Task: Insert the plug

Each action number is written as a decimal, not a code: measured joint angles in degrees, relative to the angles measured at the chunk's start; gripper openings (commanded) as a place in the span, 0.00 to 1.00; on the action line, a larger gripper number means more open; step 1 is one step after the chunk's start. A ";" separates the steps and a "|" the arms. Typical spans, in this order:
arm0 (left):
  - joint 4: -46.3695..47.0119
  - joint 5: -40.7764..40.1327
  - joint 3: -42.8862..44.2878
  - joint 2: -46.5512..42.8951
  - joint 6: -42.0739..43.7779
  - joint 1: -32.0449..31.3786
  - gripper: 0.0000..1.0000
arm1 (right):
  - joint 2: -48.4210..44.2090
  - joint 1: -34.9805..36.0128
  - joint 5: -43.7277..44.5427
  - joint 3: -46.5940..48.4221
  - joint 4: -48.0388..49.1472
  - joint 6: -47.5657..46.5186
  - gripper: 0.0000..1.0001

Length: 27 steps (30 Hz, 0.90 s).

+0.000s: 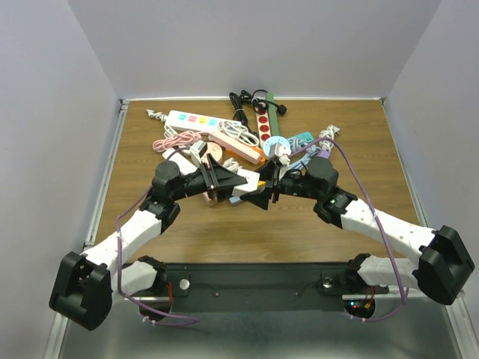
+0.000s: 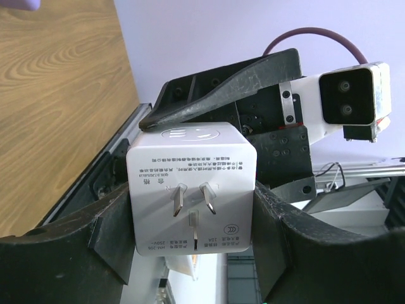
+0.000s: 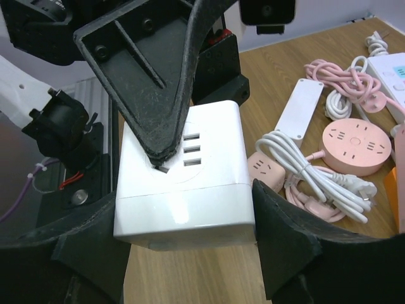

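Easily twisted or dropped through opposing pulls: white plug cube (image 2: pixel 190 158), pinched mid-air over the bench (image 1: pixel 314 232), just near of the power strips (image 1: pixel 224 131), by left hand (image 2: pixel 190 215) and right hand (image 3: pixel 183 215), both clamped on its sides.

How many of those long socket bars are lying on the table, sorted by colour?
White socket bar: 2
Orange socket bar: 1
Dark green socket bar: 1
Total: 4
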 measured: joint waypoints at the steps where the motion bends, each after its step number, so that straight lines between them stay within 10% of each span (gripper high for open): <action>1: 0.48 0.20 -0.24 0.00 -0.83 0.07 0.00 | -0.04 0.02 -0.13 0.00 0.31 -0.35 0.54; 6: 4.96 0.90 -1.66 0.04 -2.97 0.15 0.09 | -0.31 0.04 -0.85 0.00 1.27 0.04 0.20; 7: 6.12 1.07 -2.12 0.17 -3.54 0.15 0.29 | -0.31 0.04 -1.07 0.00 1.42 0.11 0.01; 13: 10.54 1.70 -3.65 1.79 -5.33 0.44 0.90 | -0.31 0.04 -1.33 0.00 1.09 0.52 0.00; 27: 9.99 -1.77 0.15 12.74 9.33 5.42 0.99 | -8.04 0.00 15.82 -0.02 -10.97 2.62 0.00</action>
